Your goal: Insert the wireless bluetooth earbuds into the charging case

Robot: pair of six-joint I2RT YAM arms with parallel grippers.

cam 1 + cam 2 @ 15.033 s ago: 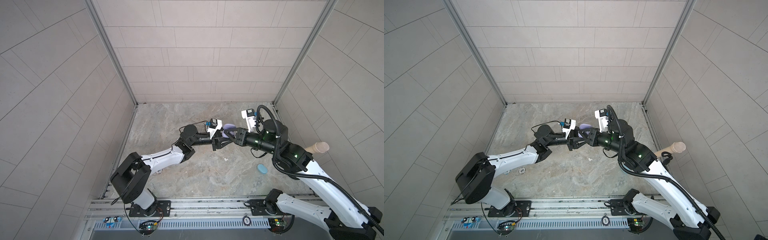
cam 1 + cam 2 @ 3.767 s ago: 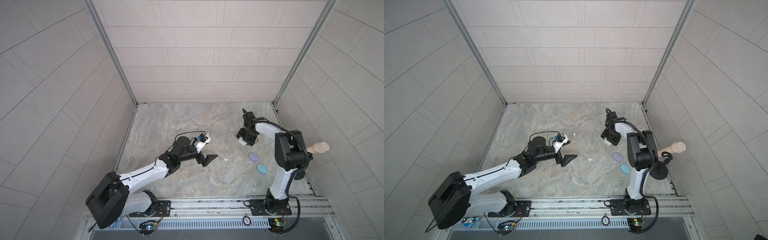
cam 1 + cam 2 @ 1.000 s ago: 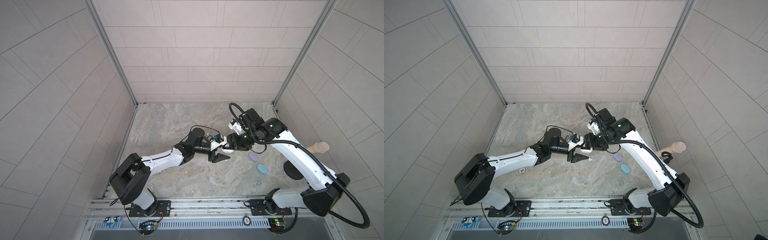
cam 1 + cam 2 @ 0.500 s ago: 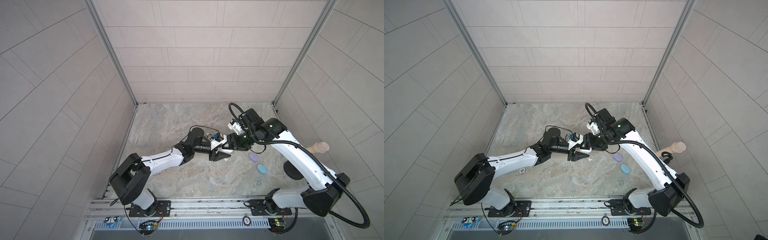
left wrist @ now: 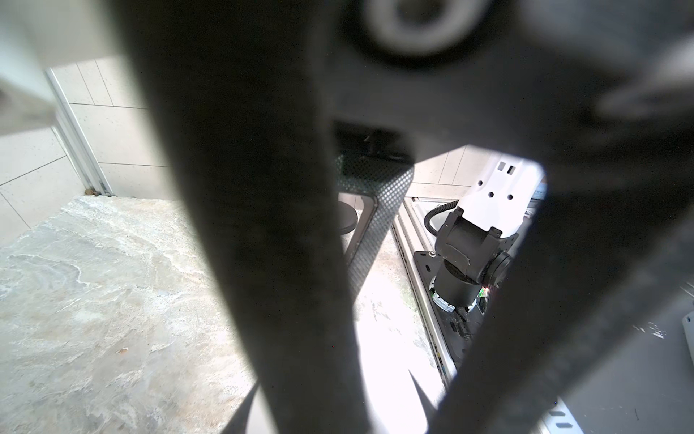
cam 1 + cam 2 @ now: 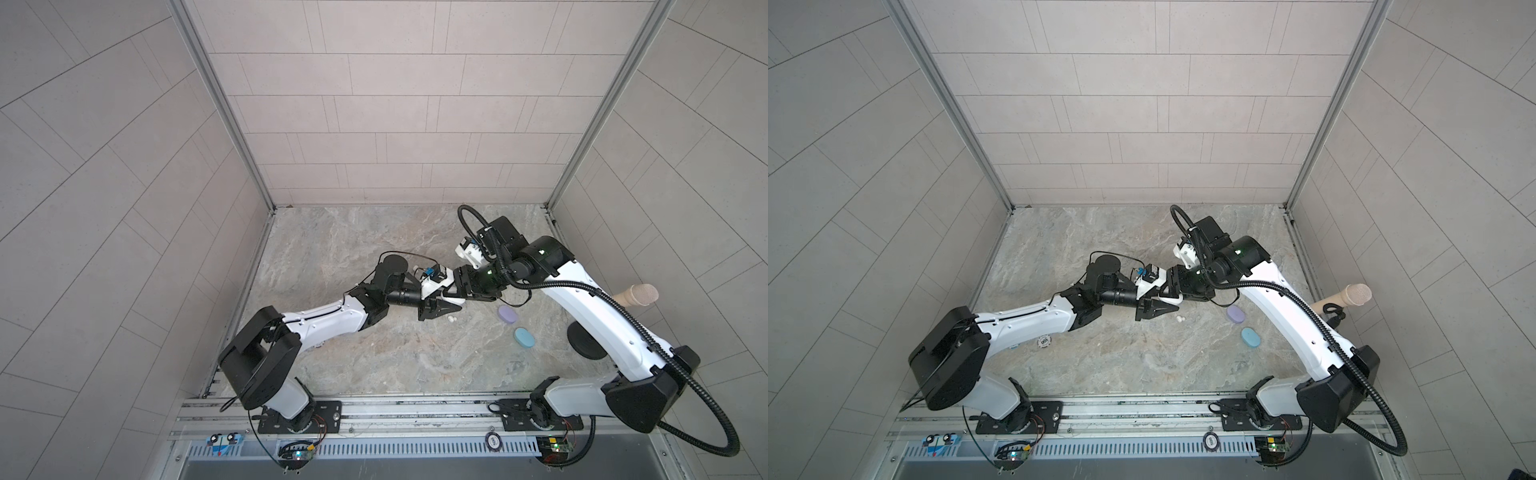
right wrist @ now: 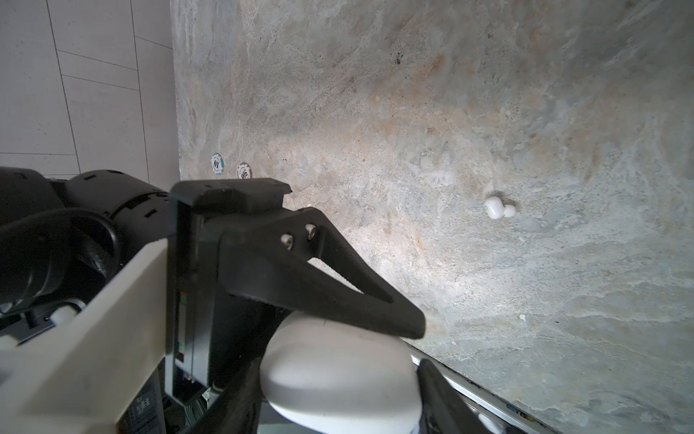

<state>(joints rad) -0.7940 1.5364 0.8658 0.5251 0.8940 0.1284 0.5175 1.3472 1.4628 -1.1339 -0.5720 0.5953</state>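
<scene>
Mid-table: right gripper [image 6: 449, 293] is clamped on the white charging case [image 7: 338, 372]. The left gripper [image 6: 457, 308] has its jaws apart, one finger lying on the case top; can't tell if it pinches anything. Lilac case [image 6: 508, 314] and blue case [image 6: 524, 337] sit right of them on the table [image 6: 353, 249]. White earbud [image 7: 497, 207] lies loose on the table, just nearside of the grippers.

"Where have the two arms got to?"

"Both reach in to the middle. The left arm [image 6: 328, 322] is stretched out low, and the right arm [image 6: 582, 307] is folded at the elbow."

"And the grippers?"

"Nose to nose. The left gripper [image 6: 455, 308] is spread apart, one finger lying on top of a white case [image 7: 338, 375]. The right gripper [image 6: 451, 292] has that case clamped between its fingers."
</scene>
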